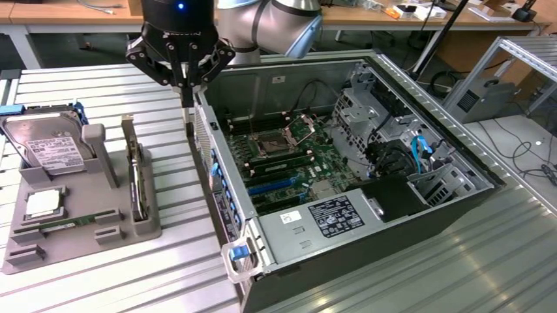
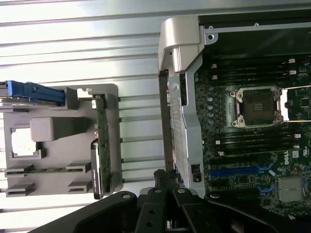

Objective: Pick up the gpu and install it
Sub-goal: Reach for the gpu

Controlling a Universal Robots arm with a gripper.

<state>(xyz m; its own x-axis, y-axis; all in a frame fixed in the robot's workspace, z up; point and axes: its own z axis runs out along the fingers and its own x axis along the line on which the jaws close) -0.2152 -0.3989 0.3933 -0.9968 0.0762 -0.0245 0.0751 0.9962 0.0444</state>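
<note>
A bare strip of slatted table (image 1: 174, 274) runs between the case (image 1: 278, 244) wall and the tray (image 1: 143, 228). In the tray beside the case, the gpu (image 1: 135, 173) stands on edge, a thin green board with a dark block, its long axis parallel to that wall. Farther back, the gripper (image 1: 185, 91) hangs over the wall's edge, closed and empty.

table (image 1: 174, 280): ribbed silvery metal slats
sitting on it: grey parts tray (image 1: 83, 244), open pc case (image 1: 261, 91) just beside
</note>
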